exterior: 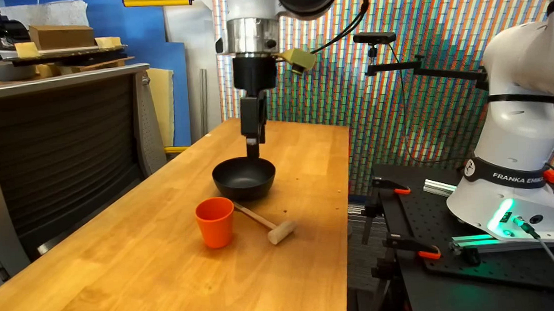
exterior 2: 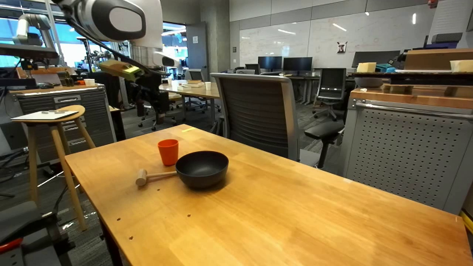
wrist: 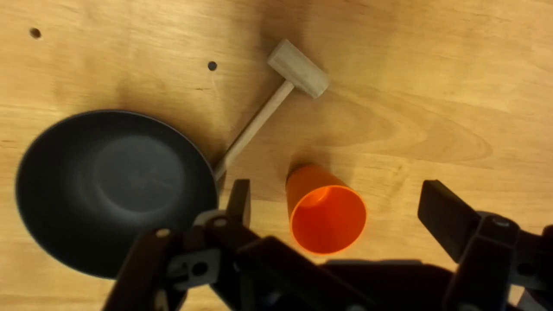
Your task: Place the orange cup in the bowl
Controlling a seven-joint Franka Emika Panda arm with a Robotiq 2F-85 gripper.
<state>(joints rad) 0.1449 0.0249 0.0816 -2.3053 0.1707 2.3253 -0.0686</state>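
Wrist view's got one orange cup (wrist: 327, 214), upright on the tabletop (wrist: 432, 86) just lower-right of centre, and one black bowl (wrist: 129, 181) hogging the left side. One wooden mallet (wrist: 298, 69) lies upper middle, handle toward the bowl. There's one gripper (wrist: 341, 209), its two fingers wide apart, cup showing between them.

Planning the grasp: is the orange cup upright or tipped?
Upright. In both exterior views the orange cup stands on the table, base down, mouth up.
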